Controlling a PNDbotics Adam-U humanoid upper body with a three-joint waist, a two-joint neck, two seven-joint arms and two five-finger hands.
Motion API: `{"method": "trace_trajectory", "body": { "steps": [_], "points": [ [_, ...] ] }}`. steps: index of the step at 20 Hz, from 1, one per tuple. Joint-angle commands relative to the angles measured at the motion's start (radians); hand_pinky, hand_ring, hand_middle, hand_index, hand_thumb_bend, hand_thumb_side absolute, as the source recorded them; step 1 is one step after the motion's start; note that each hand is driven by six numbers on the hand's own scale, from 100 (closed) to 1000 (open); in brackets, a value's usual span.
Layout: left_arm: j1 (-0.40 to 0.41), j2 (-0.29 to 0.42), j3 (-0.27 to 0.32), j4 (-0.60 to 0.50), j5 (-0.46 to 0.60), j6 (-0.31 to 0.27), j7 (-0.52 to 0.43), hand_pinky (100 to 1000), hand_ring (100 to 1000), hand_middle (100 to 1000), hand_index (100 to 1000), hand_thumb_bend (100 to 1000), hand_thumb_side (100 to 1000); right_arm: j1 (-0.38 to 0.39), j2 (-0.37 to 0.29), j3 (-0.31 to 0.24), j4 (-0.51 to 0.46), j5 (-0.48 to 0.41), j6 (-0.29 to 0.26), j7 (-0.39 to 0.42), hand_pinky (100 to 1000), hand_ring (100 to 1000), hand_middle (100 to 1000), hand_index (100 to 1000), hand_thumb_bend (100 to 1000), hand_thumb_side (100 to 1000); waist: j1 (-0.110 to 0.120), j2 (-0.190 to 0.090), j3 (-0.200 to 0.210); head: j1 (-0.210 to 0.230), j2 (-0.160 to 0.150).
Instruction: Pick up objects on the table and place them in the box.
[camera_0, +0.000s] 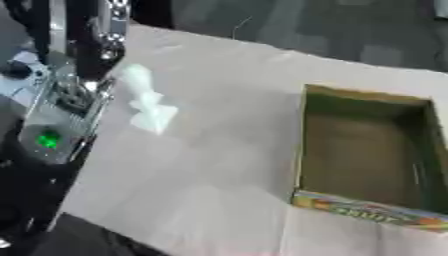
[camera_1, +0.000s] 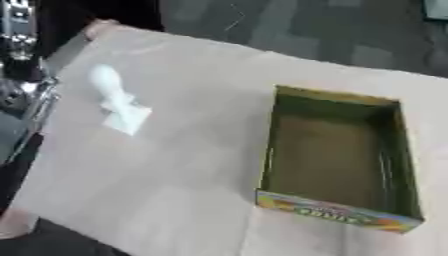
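Note:
A white object (camera_0: 149, 102), narrow at the far end and wider at the near end, lies on the left part of the beige table (camera_1: 175, 165). An open cardboard box (camera_1: 337, 212) with an olive inside and a colourful printed front wall stands at the right; I see nothing inside it. My left arm comes up along the table's left edge, silver with a green light (camera_0: 48, 140). Its dark hand (camera_0: 90, 52) is just left of the white object, blurred and apart from it. My right hand does not show.
Dark floor (camera_1: 306, 30) lies beyond the table's far edge. The table sits askew, its left edge running beside my left arm and its near edge crossing the lower left corner. Bare tabletop separates the white object from the box.

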Motion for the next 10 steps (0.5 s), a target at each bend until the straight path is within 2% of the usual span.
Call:
{"method": "trace_trajectory", "body": {
  "steps": [1, 10],
  "points": [
    [-0.012, 0.006, 0.001, -0.011, -0.010, 0.005, -0.002, 718, 665, 813, 851, 152, 719, -0.024, -0.012, 0.000, -0.018, 0.009, 0.003, -0.003, 428, 358, 390, 534, 100, 1000, 0.001, -0.008, -0.001, -0.014, -0.001],
    [-0.012, 0.007, 0.002, -0.011, -0.005, 0.008, -0.013, 719, 664, 813, 852, 148, 723, -0.025, -0.016, 0.006, -0.009, 0.014, -0.005, 0.007, 429, 358, 390, 534, 100, 1000, 0.002, -0.011, -0.002, -0.018, -0.001]
  ]
}}
